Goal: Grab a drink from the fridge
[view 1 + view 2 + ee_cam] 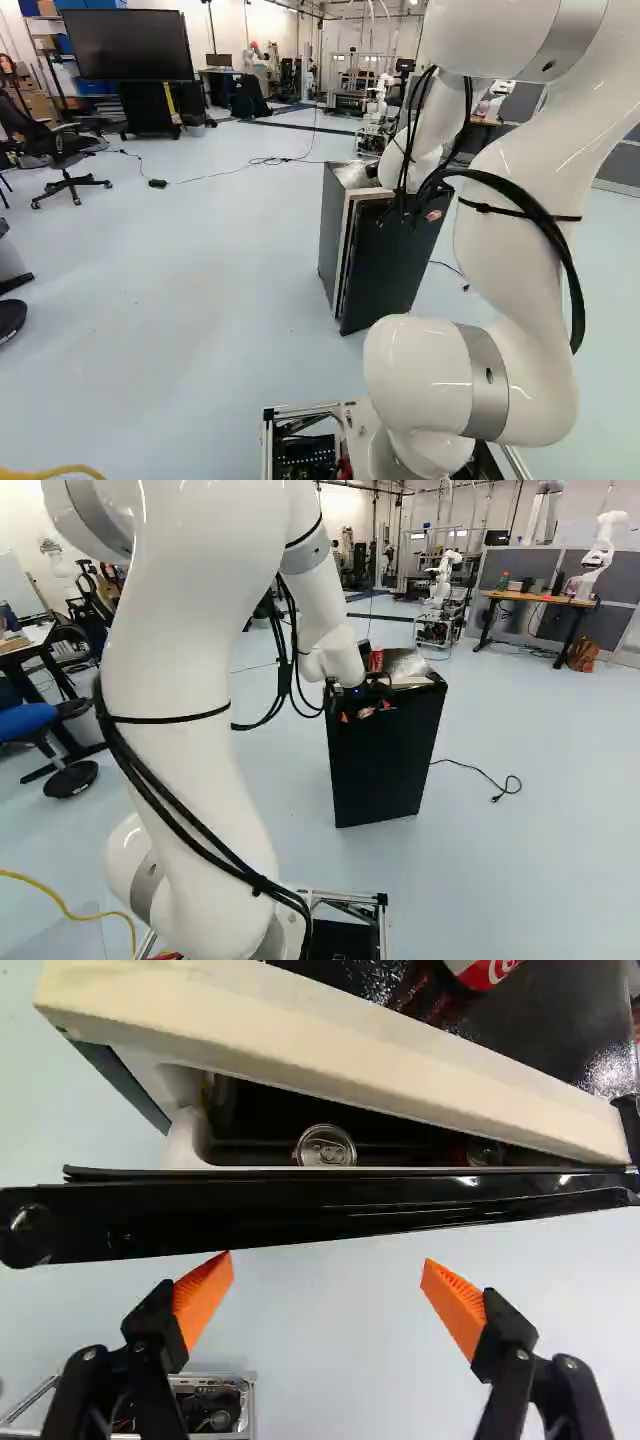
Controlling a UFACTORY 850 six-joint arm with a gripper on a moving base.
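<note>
Black, the mini fridge (385, 760) stands ahead, its door (230, 1215) ajar, widest at left; we judge the opening started, with wider opening, grasp and lift-out left. Our white arm (500, 260) arches forward, its gripper (328, 1260) aimed down on the door's near side — fingers wide, empty. A can (325, 1146), likely our drink, sits inside at left, beyond the door.

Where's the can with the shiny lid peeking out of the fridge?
In the wrist view, the can is in the gap between the black door and the pale strip edging the fridge top, ahead of the open gripper.
</note>
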